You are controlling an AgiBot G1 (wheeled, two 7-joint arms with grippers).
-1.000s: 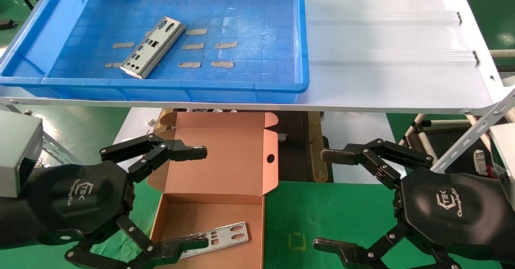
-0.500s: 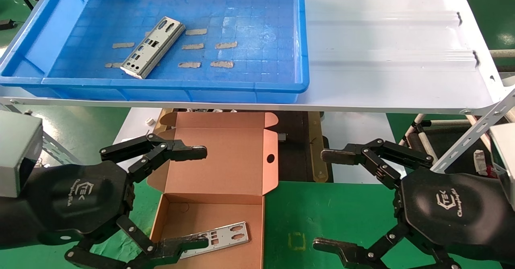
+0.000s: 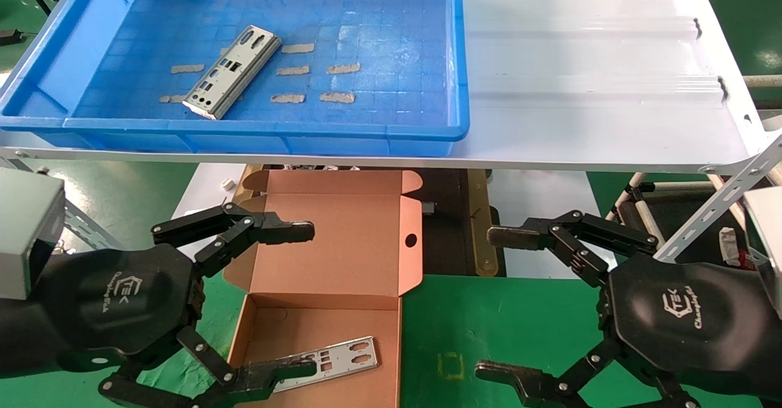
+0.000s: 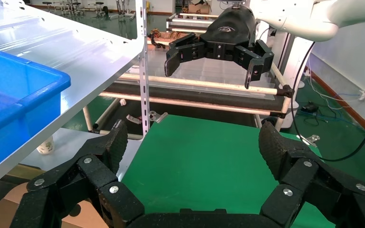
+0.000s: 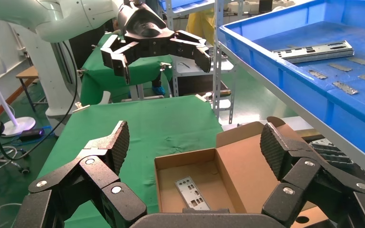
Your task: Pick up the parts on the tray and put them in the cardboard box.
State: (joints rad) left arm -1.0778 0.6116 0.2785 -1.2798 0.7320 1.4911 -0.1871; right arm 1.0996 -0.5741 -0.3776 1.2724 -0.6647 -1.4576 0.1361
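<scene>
Head view: no change over last second. Left gripper (image 3: 293,301) and right gripper (image 3: 507,304) both spread wide, holding nothing, near box. One plate (image 3: 333,359) in cardboard box (image 3: 342,243); stacked plates (image 3: 232,72) remain in blue tray (image 3: 244,132), far left. Next pick pending.

Shelf: white ribbed metal shelf (image 3: 580,78), raised above the tabletop.
On shelf: blue tray (image 3: 55,60), at its left end.
Tabletop: green surface (image 3: 507,316), lower level.
On tabletop: open cardboard box (image 3: 342,255), lid folded back.
</scene>
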